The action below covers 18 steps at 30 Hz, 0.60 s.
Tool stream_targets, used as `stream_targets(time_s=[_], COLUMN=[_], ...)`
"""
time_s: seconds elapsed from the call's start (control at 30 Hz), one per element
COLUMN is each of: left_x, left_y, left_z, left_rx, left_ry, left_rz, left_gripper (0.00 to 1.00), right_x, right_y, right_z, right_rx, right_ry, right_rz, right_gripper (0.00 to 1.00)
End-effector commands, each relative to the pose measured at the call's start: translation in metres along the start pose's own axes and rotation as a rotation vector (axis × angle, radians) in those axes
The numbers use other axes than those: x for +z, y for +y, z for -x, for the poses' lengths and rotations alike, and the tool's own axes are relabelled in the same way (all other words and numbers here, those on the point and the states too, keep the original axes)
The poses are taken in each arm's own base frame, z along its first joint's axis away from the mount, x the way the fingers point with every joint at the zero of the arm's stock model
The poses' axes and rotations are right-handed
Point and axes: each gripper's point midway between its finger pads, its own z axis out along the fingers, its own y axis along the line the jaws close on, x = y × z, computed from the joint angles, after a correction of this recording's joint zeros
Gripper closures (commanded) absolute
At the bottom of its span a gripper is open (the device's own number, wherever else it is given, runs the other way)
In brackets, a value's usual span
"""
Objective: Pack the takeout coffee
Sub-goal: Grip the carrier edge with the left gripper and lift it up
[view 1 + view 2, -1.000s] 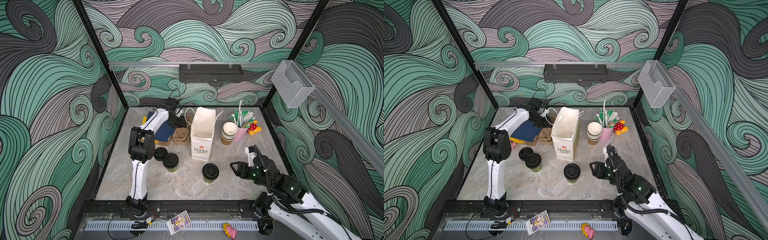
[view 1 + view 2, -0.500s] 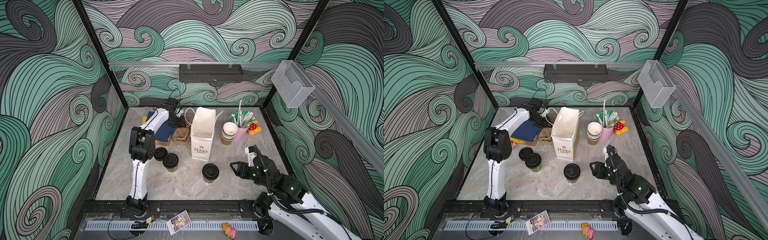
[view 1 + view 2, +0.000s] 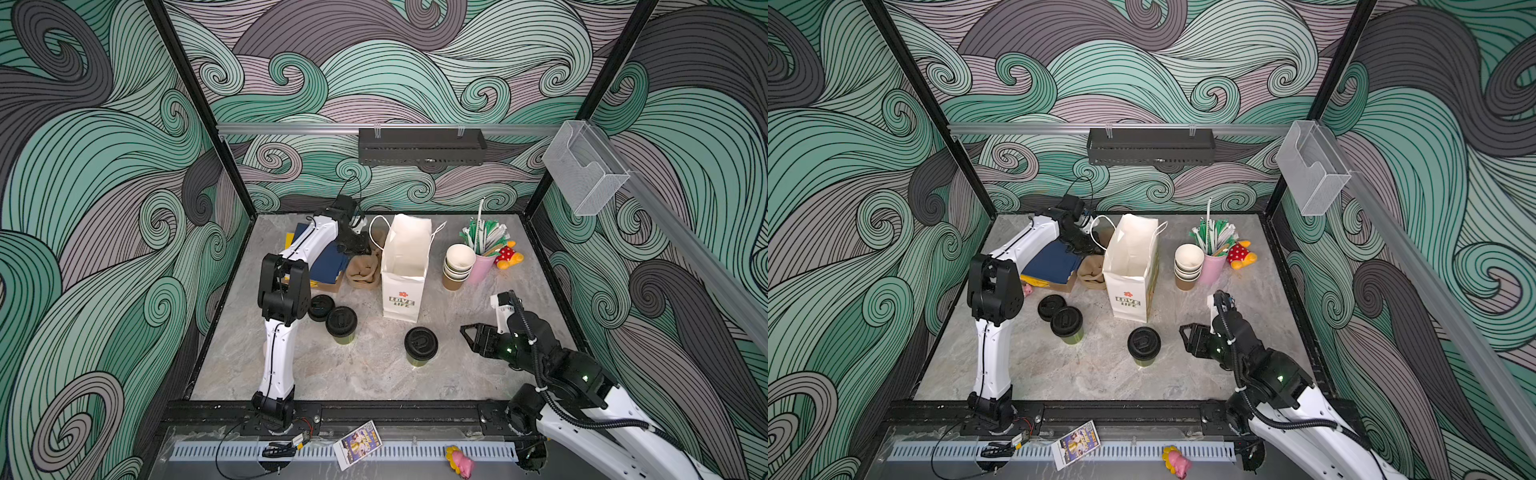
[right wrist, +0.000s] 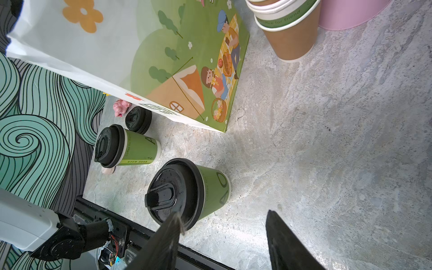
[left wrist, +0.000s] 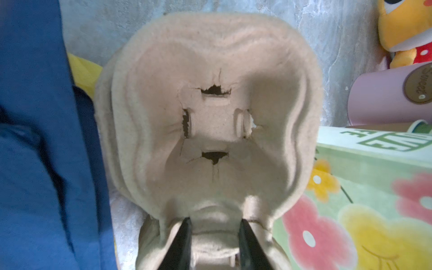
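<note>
Two takeout coffee cups, green with black sip lids, stand on the table: one [image 3: 420, 345] [image 3: 1144, 345] [image 4: 187, 194] at front middle, another [image 3: 341, 324] [image 4: 126, 146] left of it. A loose stack of black lids [image 3: 321, 307] sits behind that one. My right gripper [image 3: 467, 336] [image 4: 224, 214] is open, just right of the nearer cup and not touching it. At the back, my left gripper [image 3: 361, 247] [image 5: 214, 219] is shut on a rim lobe of the brown pulp cup carrier [image 5: 210, 70] [image 3: 365, 270]. The white paper bag [image 3: 405, 266] stands open beside the carrier.
A stack of empty paper cups [image 3: 457, 266], a pink cup of wrapped straws [image 3: 484, 262] and a plush toy [image 3: 509, 255] stand at the back right. A blue fabric item [image 3: 328, 266] lies under the left arm. A card [image 3: 357, 442] and a pink toy [image 3: 459, 459] lie on the front rail.
Neither arm has visibly moved in the top views, and the cups, lids and bag stay where they were.
</note>
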Motion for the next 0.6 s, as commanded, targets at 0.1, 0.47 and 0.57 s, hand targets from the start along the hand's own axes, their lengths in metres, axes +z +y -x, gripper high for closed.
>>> stream_targets(time_s=[0.1,0.47,0.57], left_x=[-0.047,-0.078,-0.09], left_y=[-0.02,-0.026,-0.023], left_z=[0.017,0.023,0.023], left_rx=[0.036,0.027,0.026], left_ry=[-0.1,-0.155,-0.17], left_rz=[0.02,0.039,0.082], left_gripper=[0.83,0.86,0.86], right_x=[-0.002,-0.006,-0.007], right_y=[-0.005,-0.007,-0.007], right_z=[-0.004,-0.003,-0.003], right_rx=[0.011,0.014,0.013], right_ry=[-0.01,-0.021,-0.028], right_rz=[-0.004,-0.005,-0.002], right_gripper=[0.4,0.4,0.4])
